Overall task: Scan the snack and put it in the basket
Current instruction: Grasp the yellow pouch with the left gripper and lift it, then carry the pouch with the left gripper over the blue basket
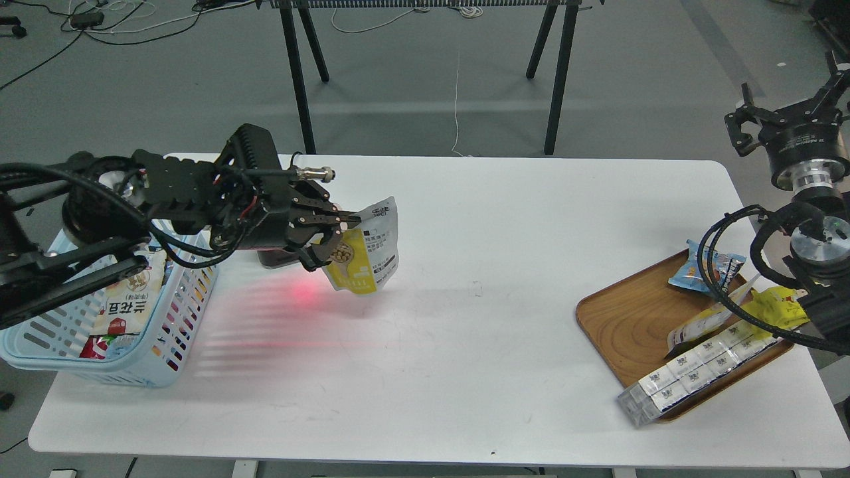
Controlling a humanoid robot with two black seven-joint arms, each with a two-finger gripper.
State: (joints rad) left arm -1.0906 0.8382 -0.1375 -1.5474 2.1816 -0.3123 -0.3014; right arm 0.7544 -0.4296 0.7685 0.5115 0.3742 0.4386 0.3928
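- Over the table's left half, my left gripper (335,232) pinches the snack (367,249) by its upper left edge; the pouch hangs off the white table (465,318), tilted, with its round nut picture partly behind my lower finger
- At nine o'clock from the pouch sits the basket (99,358), well apart from it; my left arm crosses over its top and hides most of the rim
- Inside the basket lies a white packet (123,312) with printed lettering; its upper part is covered by the arm, so I cannot read the whole front
- Below the gripper, at about seven o'clock from the pouch, a red glow (304,292) spreads on the tabletop in faint stripes; a dark boxy object under my wrist is mostly hidden and I cannot tell what it is
- At three o'clock, far across the table, a wooden tray (631,318) holds a blue packet (697,272), a yellow packet (773,309) and a row of white cartons (697,368) overhanging its near rim; cables from my right arm cross the packets
- My right gripper (787,109) sits raised at the upper right with its fingers spread and nothing between them; the frame edge cuts off part of it
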